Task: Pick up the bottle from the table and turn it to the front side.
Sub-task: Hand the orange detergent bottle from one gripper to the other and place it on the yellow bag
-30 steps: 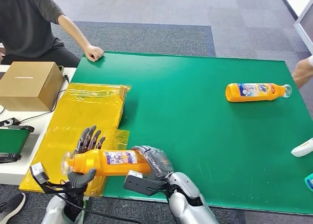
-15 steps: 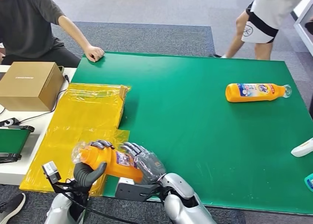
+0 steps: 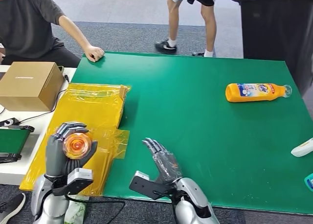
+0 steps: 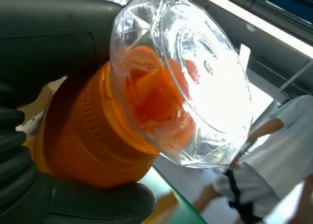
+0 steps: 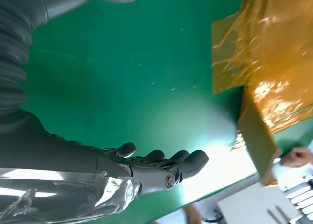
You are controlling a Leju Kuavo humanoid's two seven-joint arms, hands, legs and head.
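Green surface [image 3: 191, 136] across the head view, from centre out to 3 o'clock; yellow plastic sheeting [image 3: 86, 116] draped over its edge at 9 o'clock; black bin [image 3: 275, 23] up at 1 o'clock; cardboard box [image 3: 29, 84] on a white side table at 10 o'clock; seated person's hand [image 3: 94, 53] resting on the surface corner at 11 o'clock; standing person's legs [image 3: 190, 21] beyond the far edge at 12 o'clock. Left hand [image 3: 64, 153] at 7 o'clock, wrapped around an orange bottle [image 3: 77, 145] held above the sheeting, clear cap [image 4: 184, 77] pointing up at the head camera. Right hand [image 3: 162, 160] at 6 o'clock over the surface, fingers [image 5: 184, 160] spread, holding nothing. Second orange bottle [image 3: 256, 92] lying on its side at 2 o'clock, well apart from both hands
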